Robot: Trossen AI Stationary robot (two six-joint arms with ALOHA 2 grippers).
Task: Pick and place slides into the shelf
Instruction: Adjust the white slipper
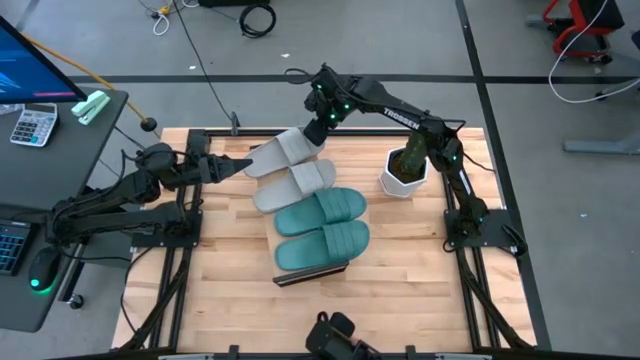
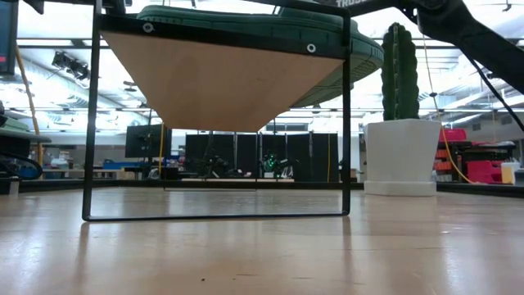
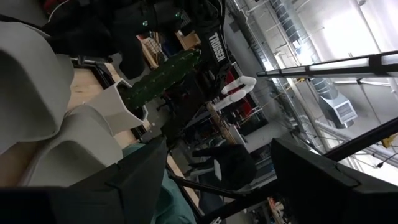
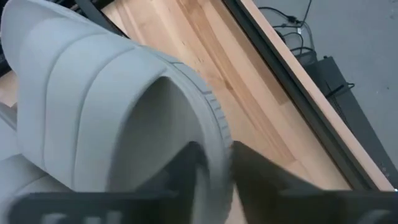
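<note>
Slides fill most of the shelf (image 1: 312, 272): two teal ones, (image 1: 326, 211) and (image 1: 322, 243), lie side by side at its 6 o'clock end, one grey slide (image 1: 296, 184) sits next toward 12. The last grey slide (image 1: 284, 151) is at the 12 o'clock end, partly over its neighbour and tilted. The right gripper (image 1: 318, 124) is at that slide's 1 o'clock end; in its wrist view its jaws stand nearly closed, pinching the slide's rim (image 4: 214, 134). The left gripper (image 1: 243, 166) sits at the slide's 9 o'clock end, jaws spread and empty as far as its wrist view shows.

The step in hand looks like seating this last slide. To do it well, the right arm should lower the slide flat, parallel to its grey partner, sole down on the board and not riding on the other's strap, then open only once it rests. The cactus pot (image 1: 404, 172) at 3 o'clock is worth avoiding on retreat.
</note>
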